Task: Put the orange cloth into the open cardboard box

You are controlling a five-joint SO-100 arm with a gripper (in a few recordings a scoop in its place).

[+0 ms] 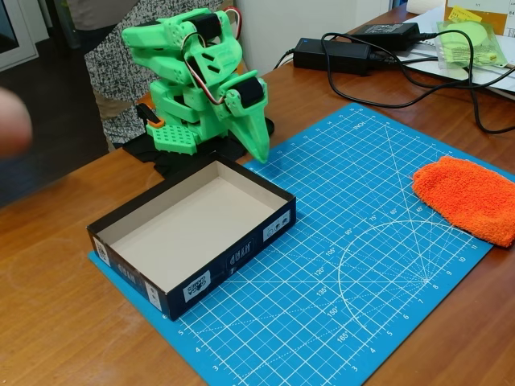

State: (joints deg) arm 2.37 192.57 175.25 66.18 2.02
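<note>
- Fixed view is showing a wooden desk (48, 322) carrying everything, with a blue cutting mat (354, 273) lying across its middle.
- On the left part of the mat, the open cardboard box (201, 233) is sitting empty, its beige floor facing up and its dark outer wall with white labels turned toward the camera.
- Behind the box, the green arm (197, 80) is sitting folded down over its base, its links stacked on one another, with the end effector (257, 141) pointing down and hanging just beyond the box's far corner; its fingers are looking pressed together, with no gap showing and nothing between them.
- At the right edge of the mat, the orange cloth (467, 197) is lying flat, partly over the mat's border, well apart from both the box and the arm.
- From the end effector the cloth is lying far to the right in this picture and somewhat nearer the camera, its long axis running from upper left to lower right; the box is sitting between base and camera on the other side, so judging from this, the reach is needing to unfold rightward across the mat before anything comes back to the box.
- Along the back, black power adapters (330, 52) and cables are resting beside pale green cloths in plastic (471, 40).
- A person (113, 72) is standing behind the arm.
</note>
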